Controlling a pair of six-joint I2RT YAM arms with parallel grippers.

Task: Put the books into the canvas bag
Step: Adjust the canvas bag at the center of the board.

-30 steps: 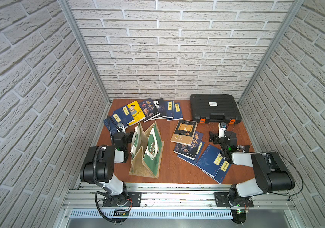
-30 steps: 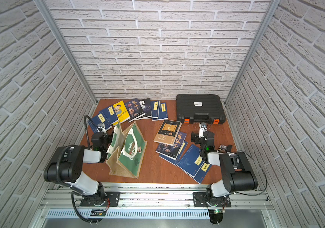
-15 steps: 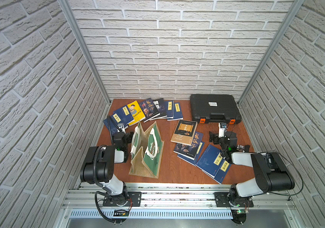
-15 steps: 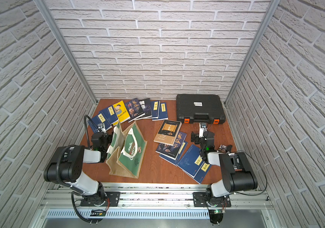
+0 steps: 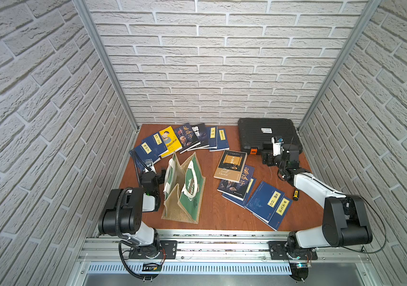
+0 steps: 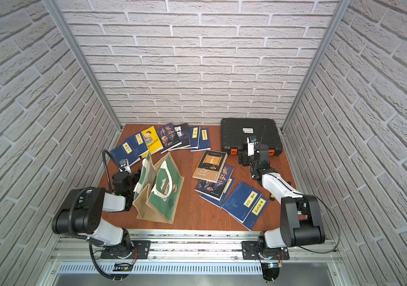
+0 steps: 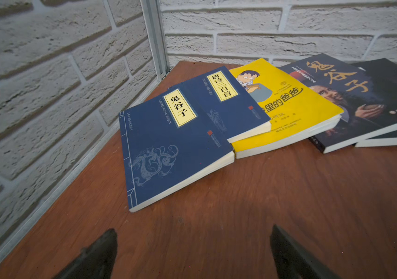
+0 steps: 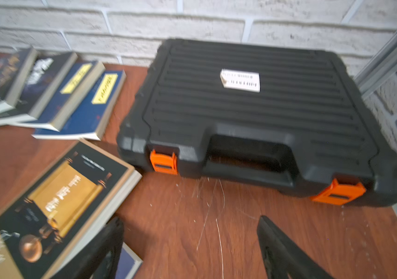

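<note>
Brown tabletop (image 5: 222, 218): navy books (image 5: 156, 143) fanned beside tan-green canvas bag (image 5: 192, 195); both jaws released.

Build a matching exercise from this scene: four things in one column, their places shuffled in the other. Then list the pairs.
Things
1. canvas bag
2. black case
3. yellow cartoon book
4. tan book

Places
A. far right corner
B. lying on a dark book, mid-table
C. standing open, near left
D. far left, partly under a navy book

Pairs: 1-C, 2-A, 3-D, 4-B
</note>
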